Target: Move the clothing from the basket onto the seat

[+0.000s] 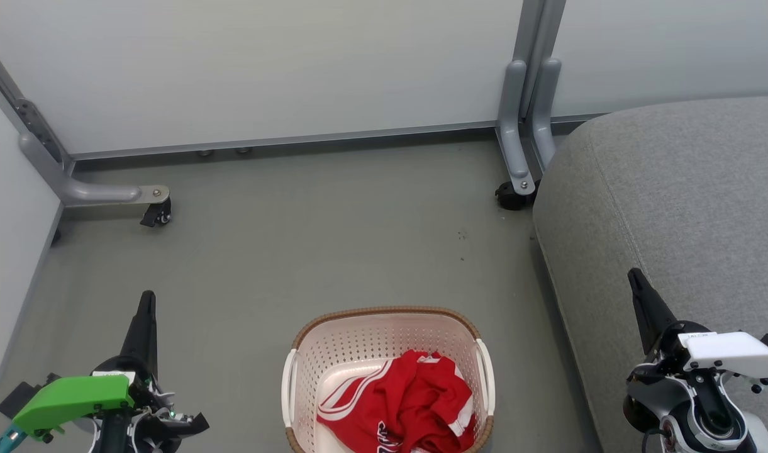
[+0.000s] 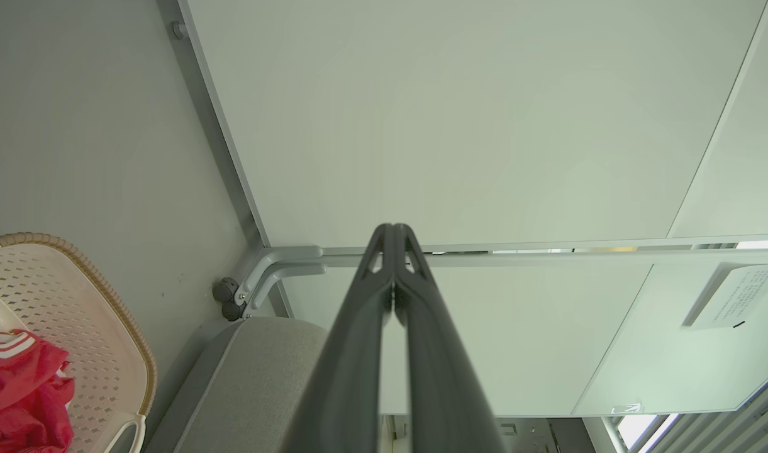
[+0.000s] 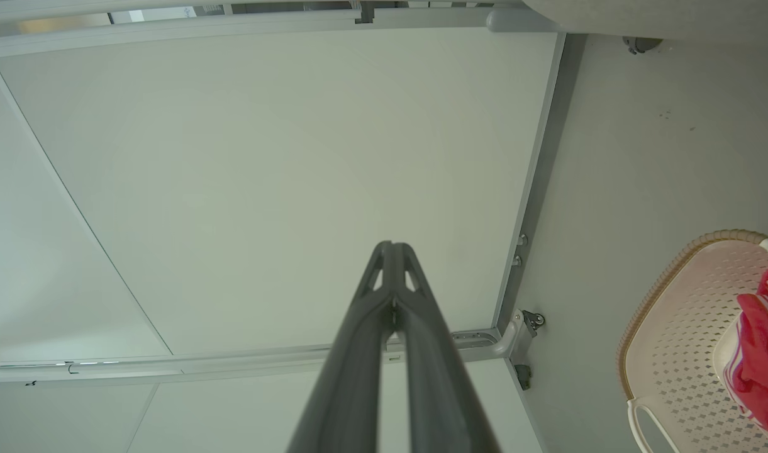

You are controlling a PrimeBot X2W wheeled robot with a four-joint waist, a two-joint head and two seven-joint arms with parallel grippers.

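Inside the basket (image 1: 371,343), heaped toward its near right corner: the clothing (image 1: 409,396), bright red and crumpled, with white stripes along the left edge of the heap, pressed against the perforated wall on the right. Under the basket: grey floor (image 1: 295,251); on top, the brown woven-look rim, with a white handle on each side. Just right of the basket, parted from it by a narrow strip of floor: the seat (image 1: 685,189), grey fabric with a rounded edge and a stitched seam. Left of the basket and well apart from it: the left gripper (image 1: 147,301), its two dark fingers pinched together to a single point, gripping nothing. Right of the basket, seen against the seat: the right gripper (image 1: 635,278), likewise closed tight and empty. Beyond the basket, across the floor: pale partition panels (image 1: 295,63) on grey frames, with one castor foot (image 1: 156,212) beyond and to the left, and another (image 1: 516,192) beyond and to the right, beside the seat's corner.
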